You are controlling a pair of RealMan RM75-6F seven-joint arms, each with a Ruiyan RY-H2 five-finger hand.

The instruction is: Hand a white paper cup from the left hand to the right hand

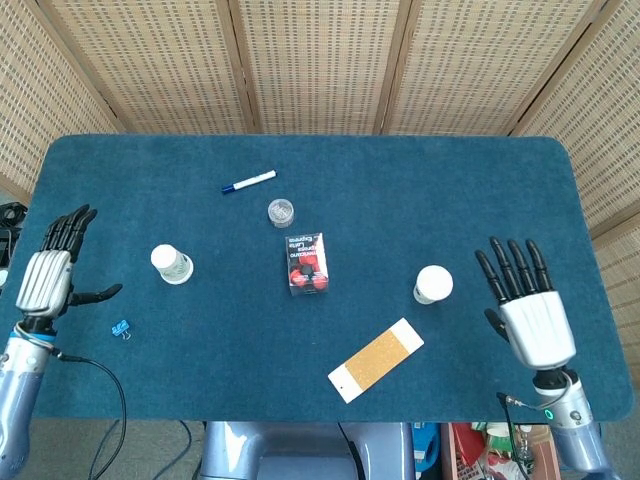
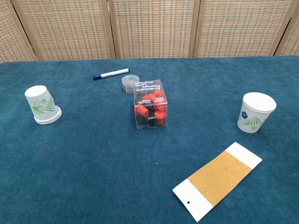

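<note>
Between your two cups, the clear box of red caps (image 1: pixel 307 263) blocks the bench's middle, with the small jar (image 1: pixel 281 211) and marker (image 1: pixel 248 182) behind it. The card (image 1: pixel 376 359) lies flat near the front edge.

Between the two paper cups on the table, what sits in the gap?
The clear box of red caps stands roughly midway between the upside-down left cup and the upright right cup; otherwise bare blue cloth. The chest view shows it best.

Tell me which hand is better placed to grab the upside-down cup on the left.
Left. The left hand is open, just beside the upside-down cup. The right hand, also open, is far across the table, next to the upright cup.
</note>
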